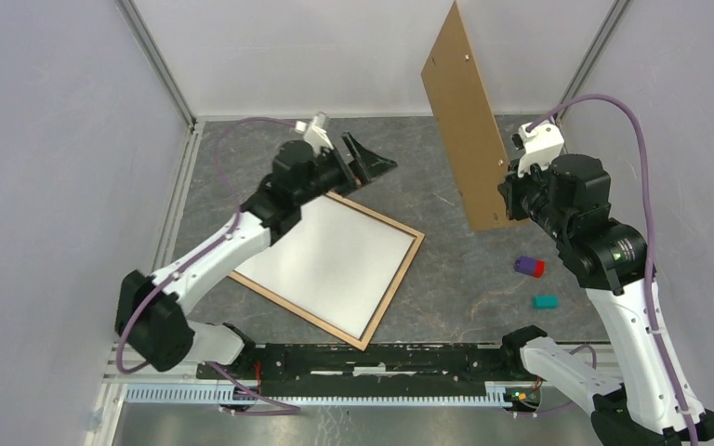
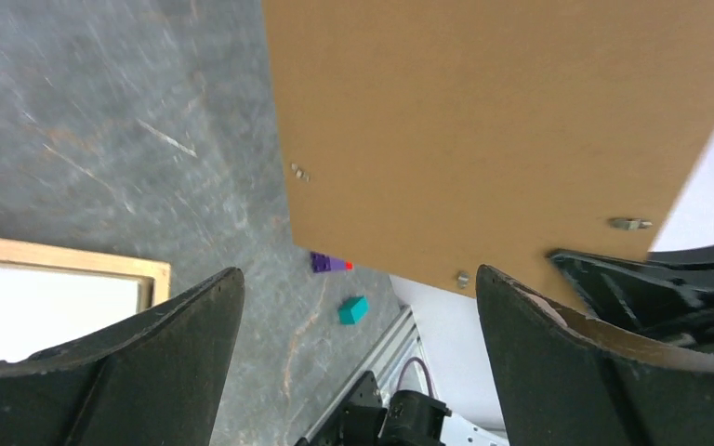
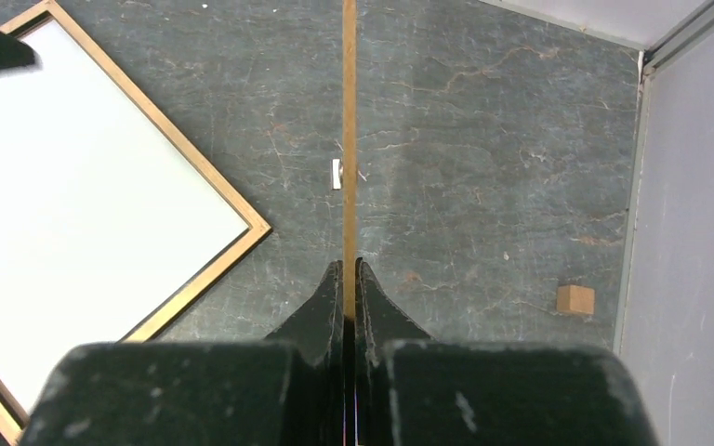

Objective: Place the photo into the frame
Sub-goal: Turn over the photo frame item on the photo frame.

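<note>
The frame (image 1: 392,291) lies flat on the table left of centre, tan back side up. The photo (image 1: 325,251) rests inside it with its plain white back showing. Both also appear in the right wrist view, frame (image 3: 163,119) and photo (image 3: 84,186). My left gripper (image 1: 372,160) hovers open and empty above the frame's far corner. In its own view the left gripper (image 2: 358,274) has both jaws spread wide. My right gripper (image 1: 511,200) is shut on the lower edge of the brown backing board (image 1: 465,111), holding it upright. The right gripper (image 3: 349,265) pinches the board edge-on.
A purple and red block (image 1: 528,267) and a teal block (image 1: 545,301) lie on the table near the right arm. A small tan cube (image 3: 575,299) sits by the right wall. Grey walls close in the table on three sides.
</note>
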